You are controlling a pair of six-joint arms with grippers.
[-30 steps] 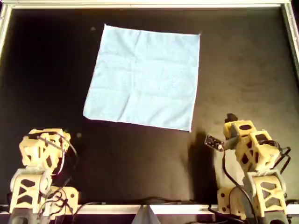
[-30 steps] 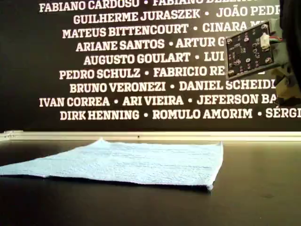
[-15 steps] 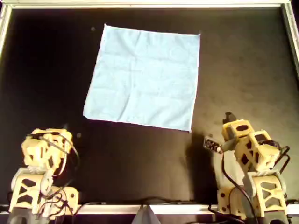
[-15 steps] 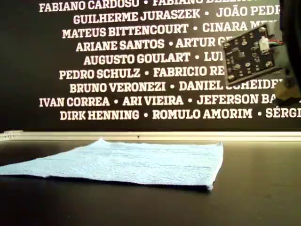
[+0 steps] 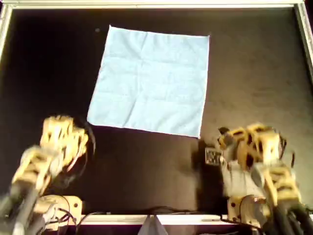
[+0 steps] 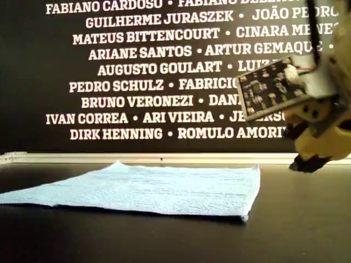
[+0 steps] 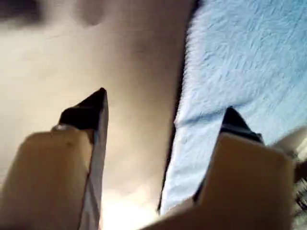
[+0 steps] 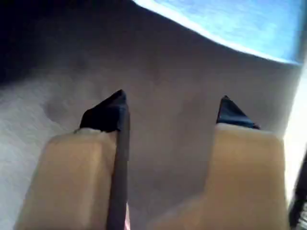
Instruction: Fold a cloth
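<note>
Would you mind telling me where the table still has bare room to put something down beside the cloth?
In the overhead view, the table is bare in the wide strip left of the cloth, and in a similar strip to its right up to the metal frame. Below the cloth it is crowded: both arms stand there, leaving only the dark patch between them.

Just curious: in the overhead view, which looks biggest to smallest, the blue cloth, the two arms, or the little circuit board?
1. Cloth, clearly largest.
2. The two arms: alike, both blurred, so unranked.
3. Circuit board, smallest.
</note>
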